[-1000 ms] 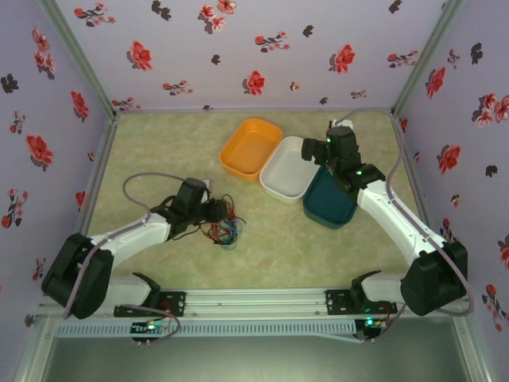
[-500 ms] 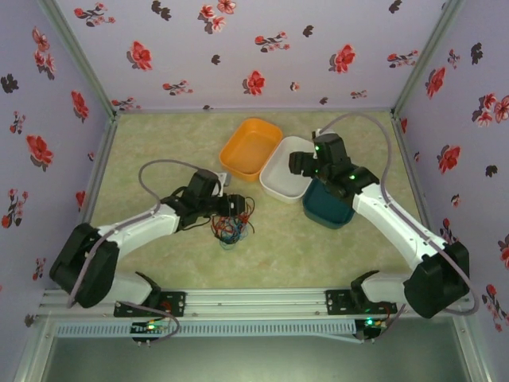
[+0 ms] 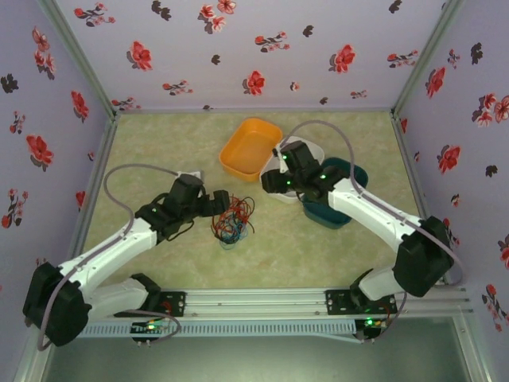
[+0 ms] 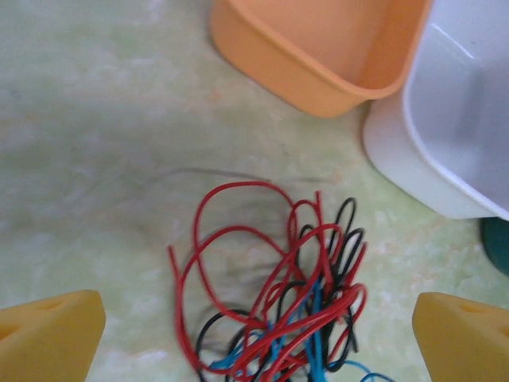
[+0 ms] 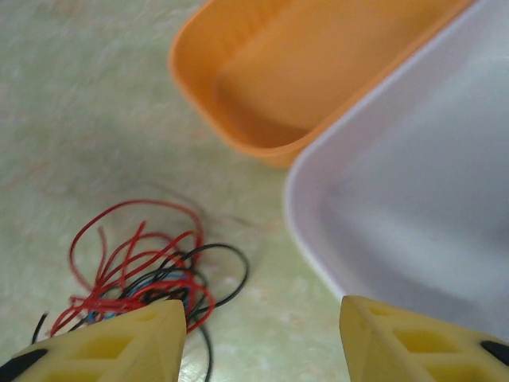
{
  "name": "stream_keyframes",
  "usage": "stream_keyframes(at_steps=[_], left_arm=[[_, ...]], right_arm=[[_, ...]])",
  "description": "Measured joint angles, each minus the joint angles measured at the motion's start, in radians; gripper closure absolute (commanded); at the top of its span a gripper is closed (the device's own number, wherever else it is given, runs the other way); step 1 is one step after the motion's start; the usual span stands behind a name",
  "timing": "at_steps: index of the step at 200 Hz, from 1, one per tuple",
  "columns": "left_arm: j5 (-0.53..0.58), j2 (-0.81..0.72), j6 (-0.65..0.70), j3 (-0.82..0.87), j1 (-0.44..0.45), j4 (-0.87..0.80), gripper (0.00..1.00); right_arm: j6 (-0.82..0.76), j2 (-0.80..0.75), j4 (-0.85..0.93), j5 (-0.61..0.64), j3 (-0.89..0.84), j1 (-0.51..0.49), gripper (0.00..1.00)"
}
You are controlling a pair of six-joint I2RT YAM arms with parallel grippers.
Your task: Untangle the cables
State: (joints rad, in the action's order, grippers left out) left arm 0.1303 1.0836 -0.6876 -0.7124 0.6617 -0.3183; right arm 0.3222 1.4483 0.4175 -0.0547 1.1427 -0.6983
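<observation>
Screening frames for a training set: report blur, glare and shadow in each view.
Top external: even, soft light, no harsh glare, the cables small but distinct. Left wrist: cables in focus with faint shadows beneath, yellow fingers blurred. Right wrist: soft all over, the orange tray and white tray smeared.
</observation>
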Motion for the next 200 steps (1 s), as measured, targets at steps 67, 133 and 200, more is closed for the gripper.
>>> stream_keyframes(at_steps=[67,133,200], left_arm=[[-0.078,-0.038,-0.072,0.126,-0.001,-0.077,0.16],[-0.207,0.043,-0.114,0.186,0.0,0.034,0.42],[-0.199,0.182,-0.048,0.186,0.0,0.179,0.87]], right_arm=[[-0.114,0.192,0.092,-0.077,0.18,-0.151,0.64],[-0.141,0.327,0.14,-0.162,0.247,-0.165,0.73],[-0.139,0.401,0.161,-0.167,0.301,-0.162,0.75]])
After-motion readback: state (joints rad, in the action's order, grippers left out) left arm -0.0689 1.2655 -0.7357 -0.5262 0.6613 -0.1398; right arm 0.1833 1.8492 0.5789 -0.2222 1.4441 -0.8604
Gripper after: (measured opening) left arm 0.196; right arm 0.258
